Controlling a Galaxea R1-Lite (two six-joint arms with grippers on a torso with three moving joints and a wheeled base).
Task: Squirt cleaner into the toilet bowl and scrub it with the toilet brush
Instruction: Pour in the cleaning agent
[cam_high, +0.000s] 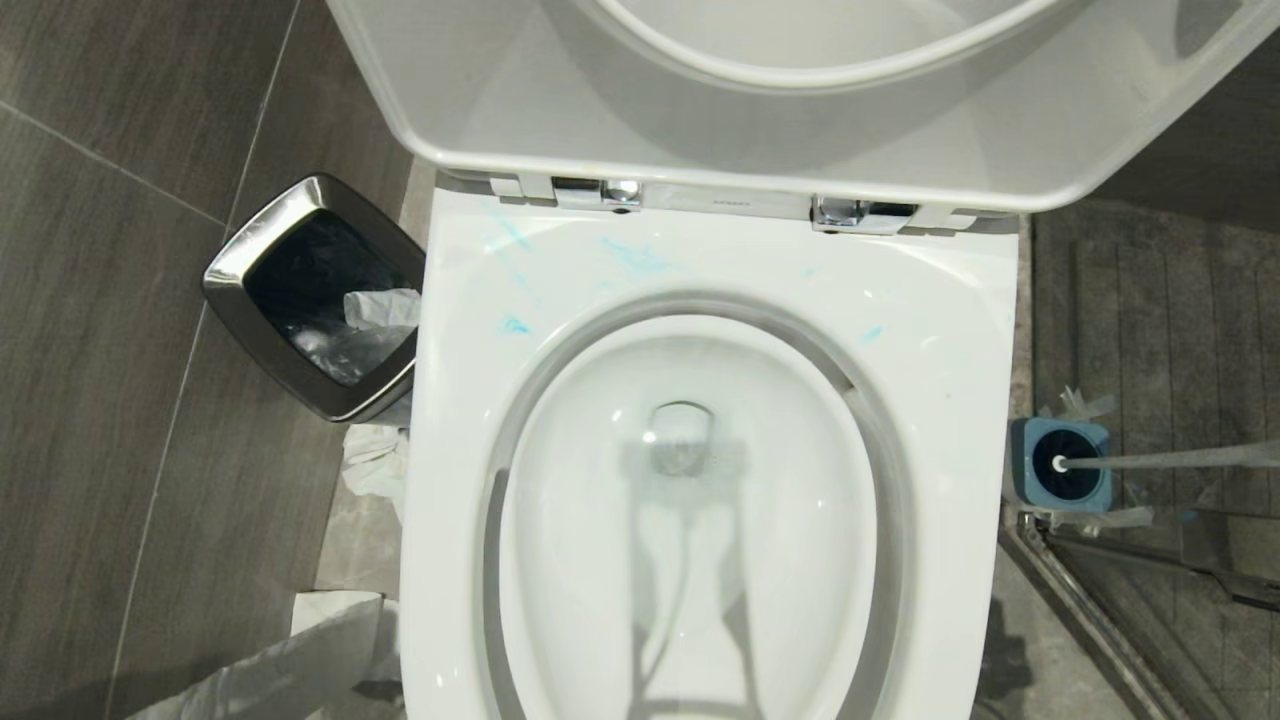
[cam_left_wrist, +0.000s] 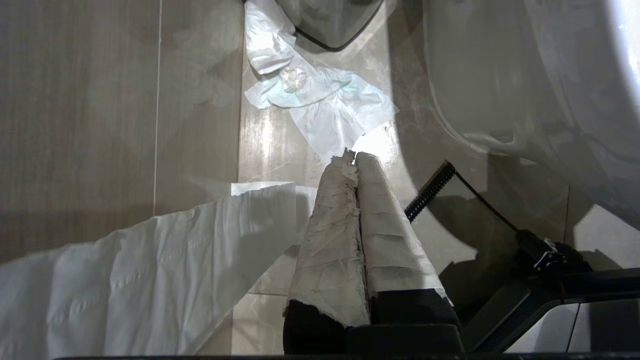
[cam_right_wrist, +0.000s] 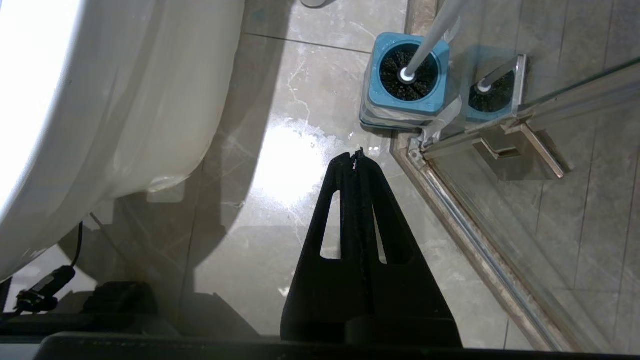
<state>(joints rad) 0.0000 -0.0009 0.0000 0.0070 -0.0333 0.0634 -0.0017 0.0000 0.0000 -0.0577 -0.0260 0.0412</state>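
Observation:
The white toilet bowl (cam_high: 690, 520) fills the head view, seat and lid raised, with pale blue cleaner smears (cam_high: 640, 260) on its back rim. The toilet brush (cam_high: 1060, 464) stands in its blue holder (cam_high: 1022, 440) on the floor to the right of the bowl; its black head (cam_right_wrist: 407, 75) and slim handle (cam_right_wrist: 435, 30) also show in the right wrist view. My right gripper (cam_right_wrist: 356, 156) hangs shut and empty over the floor, short of the holder. Beside the bowl's left side my left gripper (cam_left_wrist: 352, 159), its fingers wrapped in white tape, is shut on nothing. Neither arm shows in the head view.
A chrome-rimmed black bin (cam_high: 320, 300) stands left of the toilet, with crumpled tissue (cam_left_wrist: 320, 100) and a white paper sheet (cam_left_wrist: 150, 280) on the floor near it. A glass shower door with a metal frame (cam_right_wrist: 480, 230) runs close to the brush holder.

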